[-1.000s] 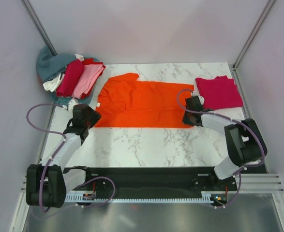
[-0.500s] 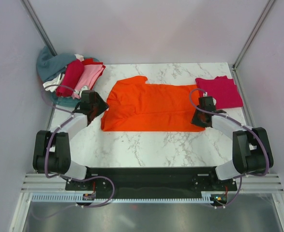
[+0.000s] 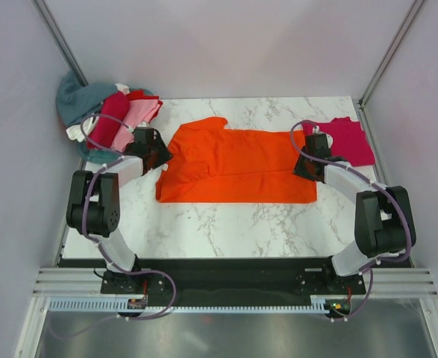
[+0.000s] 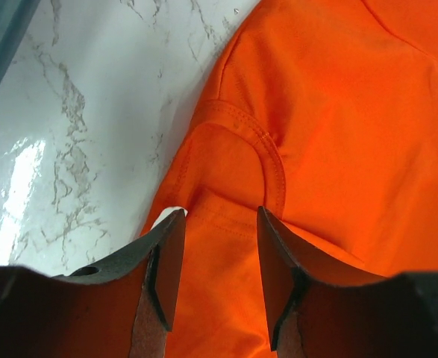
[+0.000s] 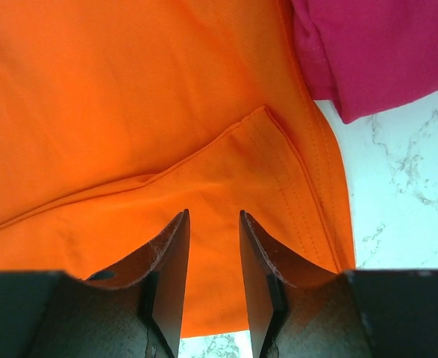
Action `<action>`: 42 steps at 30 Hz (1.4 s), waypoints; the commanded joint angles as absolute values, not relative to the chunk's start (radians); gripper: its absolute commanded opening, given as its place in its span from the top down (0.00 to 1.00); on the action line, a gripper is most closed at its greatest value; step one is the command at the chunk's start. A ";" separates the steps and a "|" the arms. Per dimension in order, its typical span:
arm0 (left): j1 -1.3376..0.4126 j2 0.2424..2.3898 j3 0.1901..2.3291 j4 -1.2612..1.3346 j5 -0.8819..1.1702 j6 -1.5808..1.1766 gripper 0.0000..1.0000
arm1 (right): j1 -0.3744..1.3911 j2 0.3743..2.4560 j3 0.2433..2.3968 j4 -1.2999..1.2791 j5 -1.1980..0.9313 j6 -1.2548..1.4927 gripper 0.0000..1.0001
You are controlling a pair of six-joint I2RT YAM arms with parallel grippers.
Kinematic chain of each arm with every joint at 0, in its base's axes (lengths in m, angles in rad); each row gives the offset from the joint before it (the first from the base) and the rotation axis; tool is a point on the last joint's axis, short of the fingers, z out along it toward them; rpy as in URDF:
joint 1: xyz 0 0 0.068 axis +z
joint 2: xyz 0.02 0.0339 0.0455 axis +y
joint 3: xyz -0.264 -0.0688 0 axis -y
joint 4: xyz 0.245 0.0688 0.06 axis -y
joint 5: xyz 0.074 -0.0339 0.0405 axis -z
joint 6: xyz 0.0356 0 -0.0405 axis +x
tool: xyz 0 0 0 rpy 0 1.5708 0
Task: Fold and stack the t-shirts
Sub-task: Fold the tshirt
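A bright orange t-shirt [image 3: 233, 164] lies spread flat mid-table, collar end to the left. My left gripper [image 3: 157, 153] hovers at that left edge. In the left wrist view its jaws [image 4: 219, 224] stand open over the orange cloth [image 4: 338, 112] just below the collar seam, holding nothing. My right gripper [image 3: 310, 160] is at the shirt's right edge. Its jaws [image 5: 213, 224] stand open over the orange hem corner [image 5: 129, 97]. A folded crimson-pink t-shirt [image 3: 349, 138] lies at the back right, and its edge [image 5: 383, 52] touches the orange one.
A heap of t-shirts [image 3: 110, 119], teal, dark red, light pink and white, sits at the back left corner, close to my left arm. Bare marble table [image 3: 233, 224] runs along the near side. Frame posts and grey walls close in the back and both sides.
Both grippers have moved toward the back of the table. The orange shirt has slid right, up against the pink one. My right gripper has opened and let the cloth go.
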State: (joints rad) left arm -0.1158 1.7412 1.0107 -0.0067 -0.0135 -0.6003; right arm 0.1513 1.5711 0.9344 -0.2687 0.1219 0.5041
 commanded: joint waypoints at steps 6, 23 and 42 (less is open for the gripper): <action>-0.118 1.832 1.089 0.003 0.026 -0.537 0.58 | 0.146 1.583 0.985 -0.261 0.178 0.499 0.59; -0.120 1.928 1.190 -0.118 0.014 -0.528 0.87 | 0.127 1.600 0.969 -0.255 0.170 0.506 0.59; -0.081 1.758 1.055 -0.092 -0.129 -0.600 0.98 | 0.124 1.664 1.014 -0.213 0.126 0.511 0.58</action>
State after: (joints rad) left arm -0.0856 1.8153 1.0649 -0.1200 -0.0765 -0.5777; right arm 0.1276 1.6493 0.9649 -0.2512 0.1413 0.5049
